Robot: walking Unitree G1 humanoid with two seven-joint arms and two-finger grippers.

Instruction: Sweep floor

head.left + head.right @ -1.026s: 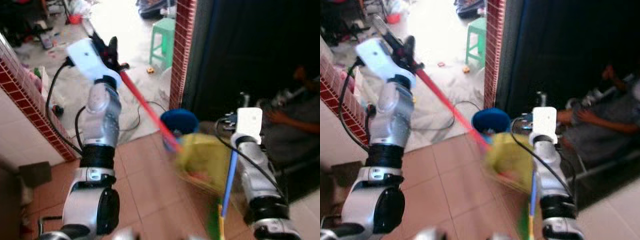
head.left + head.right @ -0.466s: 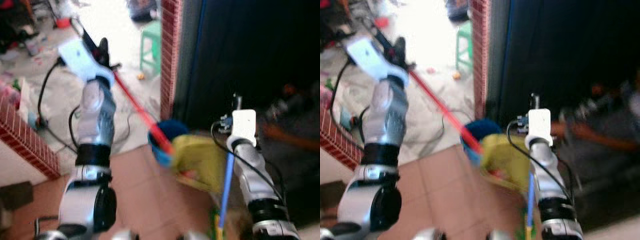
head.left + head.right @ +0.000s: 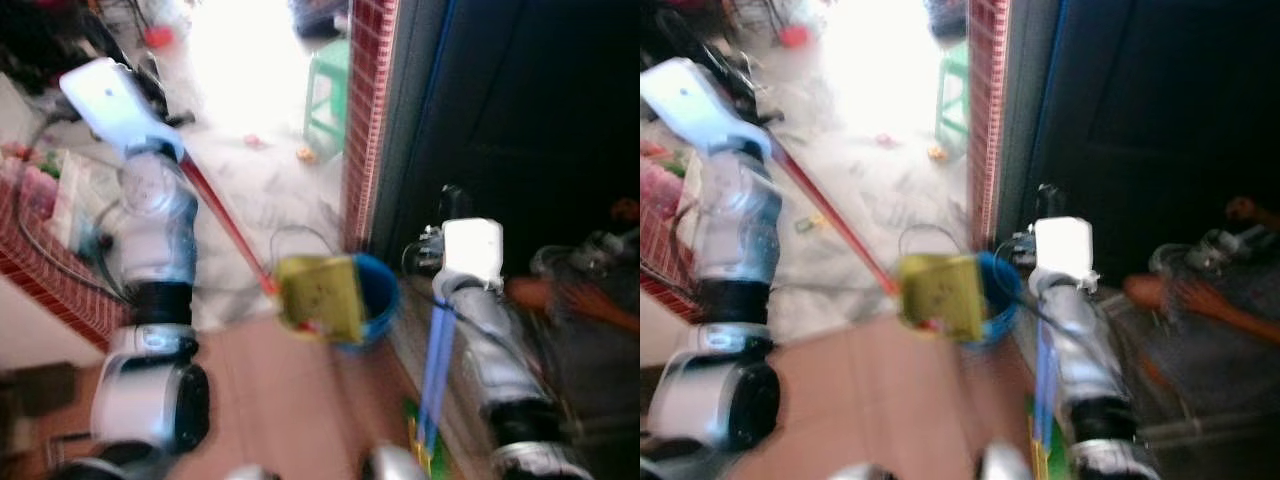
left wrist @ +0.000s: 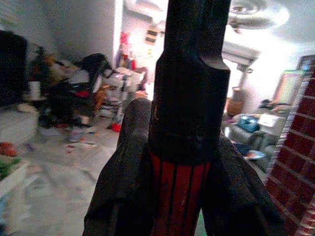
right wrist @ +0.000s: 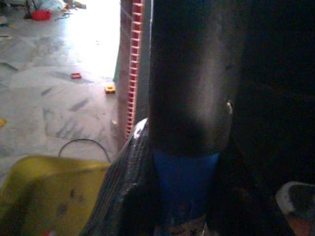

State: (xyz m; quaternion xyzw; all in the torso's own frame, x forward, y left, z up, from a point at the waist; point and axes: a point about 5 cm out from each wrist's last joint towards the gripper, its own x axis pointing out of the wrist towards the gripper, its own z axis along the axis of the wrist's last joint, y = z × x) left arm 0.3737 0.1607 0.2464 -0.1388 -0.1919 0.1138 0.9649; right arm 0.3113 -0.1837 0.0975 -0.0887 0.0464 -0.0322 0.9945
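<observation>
red handle runs diagonally down from upper left to a yellow dustpan, blurred, hanging over the blue bucket by the brick pillar. left gripper raised high, fingers clamped on the handle's black-and-red grip. right gripper low, near the dark doorway, closed around a blue pole with a black grip, pole running down toward the floor.

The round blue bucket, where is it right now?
In the head views, the round blue bucket sits on the floor at the foot of the red brick pillar, just behind the yellow dustpan, between the robot's arms.
</observation>
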